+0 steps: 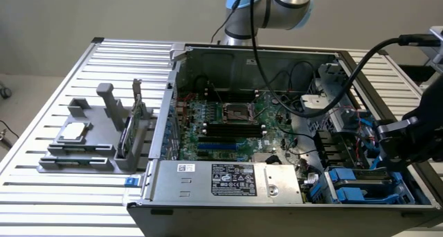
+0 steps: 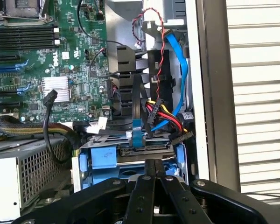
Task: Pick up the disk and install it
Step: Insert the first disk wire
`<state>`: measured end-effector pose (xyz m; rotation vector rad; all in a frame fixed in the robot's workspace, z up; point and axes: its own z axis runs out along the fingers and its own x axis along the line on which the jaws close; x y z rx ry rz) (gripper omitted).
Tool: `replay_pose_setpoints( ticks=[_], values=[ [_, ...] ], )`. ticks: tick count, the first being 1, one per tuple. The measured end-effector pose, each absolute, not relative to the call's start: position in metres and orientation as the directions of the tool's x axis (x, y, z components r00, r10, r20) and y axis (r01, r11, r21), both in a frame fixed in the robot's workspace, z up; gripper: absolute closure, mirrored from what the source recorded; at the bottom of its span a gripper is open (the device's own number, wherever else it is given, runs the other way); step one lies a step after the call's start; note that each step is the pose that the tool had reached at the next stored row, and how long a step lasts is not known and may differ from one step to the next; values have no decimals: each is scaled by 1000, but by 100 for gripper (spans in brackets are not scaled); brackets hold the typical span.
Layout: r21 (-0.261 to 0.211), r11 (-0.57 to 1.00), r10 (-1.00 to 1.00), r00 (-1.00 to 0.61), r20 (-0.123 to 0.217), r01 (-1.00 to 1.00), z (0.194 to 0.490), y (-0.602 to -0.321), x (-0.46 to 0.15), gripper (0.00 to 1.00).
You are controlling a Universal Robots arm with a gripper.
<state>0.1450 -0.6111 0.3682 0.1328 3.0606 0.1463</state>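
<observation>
The jaws are pressed shut together, and they are holding nothing. Their tips are pointing right at the edge of the disk [image 2: 147, 151], and I cannot tell if they are touching it. The disk is lying in a slot with blue rails [image 2: 102, 156] on its sides. This slot is in the corner of the open computer case [image 1: 229, 66], at the exterior view's right and close to the front. A bunch of red, yellow and black wires [image 2: 165, 116] is hanging just beside the disk, and a blue cable [image 2: 183, 70] is running along the case wall near them. Further in, the big green board [image 2: 70, 60] is lying flat on the bottom of the case. A grey box with a white sticker [image 1: 229, 181] is sitting next to the disk's slot. The robot arm [image 1: 287, 3] is standing behind the case. The case is resting on a counter [image 1: 55, 206] made of long metal strips. Well apart, at the exterior view's left, a grey holder [image 1: 104, 154] is carrying a small silver chip [image 1: 74, 132] and a thin card [image 1: 128, 136] standing on its edge.
</observation>
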Motion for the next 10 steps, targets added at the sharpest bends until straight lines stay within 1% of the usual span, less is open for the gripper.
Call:
replay_pose_setpoints(
  ticks=[6, 10],
  values=[
    [110, 989, 106, -992, -68, 99, 368, -611, 146, 89],
    [115, 982, 155, -986, -68, 147, 368, -611, 146, 89]
  ],
)
